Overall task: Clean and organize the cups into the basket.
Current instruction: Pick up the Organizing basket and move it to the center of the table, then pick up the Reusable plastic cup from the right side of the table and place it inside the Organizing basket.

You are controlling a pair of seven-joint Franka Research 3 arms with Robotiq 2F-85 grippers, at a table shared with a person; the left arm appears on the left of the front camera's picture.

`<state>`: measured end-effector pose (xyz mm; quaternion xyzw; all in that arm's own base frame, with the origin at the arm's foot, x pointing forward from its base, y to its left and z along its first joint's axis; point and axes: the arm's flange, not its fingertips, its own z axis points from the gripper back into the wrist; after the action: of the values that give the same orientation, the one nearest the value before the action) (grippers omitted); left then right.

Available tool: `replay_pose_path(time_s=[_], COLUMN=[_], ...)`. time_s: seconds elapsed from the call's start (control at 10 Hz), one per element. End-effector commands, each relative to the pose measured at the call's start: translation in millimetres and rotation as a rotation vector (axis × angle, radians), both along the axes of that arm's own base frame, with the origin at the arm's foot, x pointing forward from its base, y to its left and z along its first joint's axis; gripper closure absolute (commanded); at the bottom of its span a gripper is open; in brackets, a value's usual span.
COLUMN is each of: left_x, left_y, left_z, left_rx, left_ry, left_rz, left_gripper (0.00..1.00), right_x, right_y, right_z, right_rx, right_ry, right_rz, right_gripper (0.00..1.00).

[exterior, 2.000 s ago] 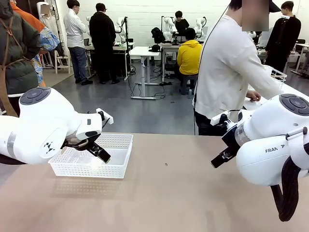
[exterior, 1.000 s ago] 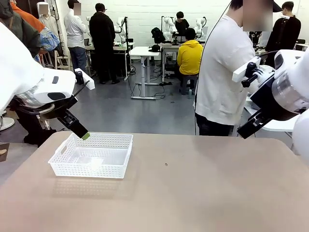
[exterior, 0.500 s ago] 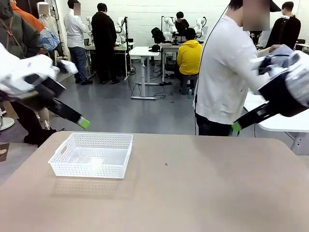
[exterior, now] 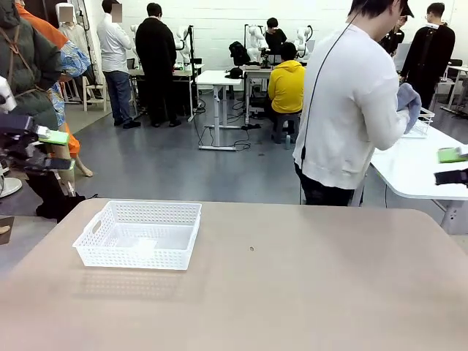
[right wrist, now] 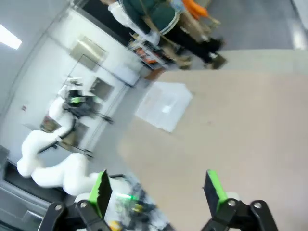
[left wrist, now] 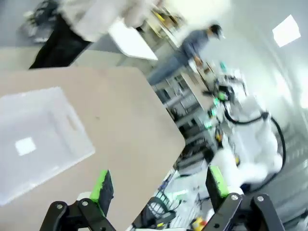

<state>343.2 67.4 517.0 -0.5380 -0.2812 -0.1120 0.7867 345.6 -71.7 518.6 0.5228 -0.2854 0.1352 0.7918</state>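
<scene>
The white lattice basket (exterior: pixel 139 235) sits on the left part of the tan table (exterior: pixel 292 285) with nothing in it; it lies at the left in the left wrist view (left wrist: pixel 33 144) and small and far off in the right wrist view (right wrist: pixel 163 105). The cups are out of view. My left gripper (exterior: pixel 48 150) hangs open at the far left edge, well above and left of the basket. My right gripper (exterior: pixel 453 166) is open at the far right edge, off the table. Both wrist views look down on the table from high up, left gripper (left wrist: pixel 159 185) and right gripper (right wrist: pixel 156 190) holding nothing.
A person in a white top (exterior: pixel 351 110) stands at the table's far right corner, turned toward a white side table (exterior: pixel 409 172), holding a bluish cloth (exterior: pixel 409 102) near a wire basket (exterior: pixel 423 123). Other people and desks fill the room behind.
Both arms have swung up and outward, away from the basket and the table's middle, to the picture's edges. The person has turned further toward the side table.
</scene>
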Motion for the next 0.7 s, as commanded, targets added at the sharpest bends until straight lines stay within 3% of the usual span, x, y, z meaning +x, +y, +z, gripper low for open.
replay_pose_path(time_s=[0.0,0.2,0.4,0.6], left_x=[-3,-14,-23,-41], left_y=[26,52,74,94], left_z=[1,3,15,21], left_rx=[0.138,0.247,0.249,0.209], left_ry=[0.198,0.260,0.253,0.247], left_rz=[0.195,0.274,0.328,0.375], left_gripper=[0.00,0.00,0.00,0.00], right_x=[11,0,-13,-32], right_y=[-32,-69,-92,-120], right_z=[-14,-19,-20,-17], right_rx=[0.301,0.213,0.142,0.156], right_ry=[0.365,0.444,0.486,0.475], right_rz=[-0.120,-0.164,-0.189,-0.221], right_gripper=[0.00,0.00,0.00,0.00])
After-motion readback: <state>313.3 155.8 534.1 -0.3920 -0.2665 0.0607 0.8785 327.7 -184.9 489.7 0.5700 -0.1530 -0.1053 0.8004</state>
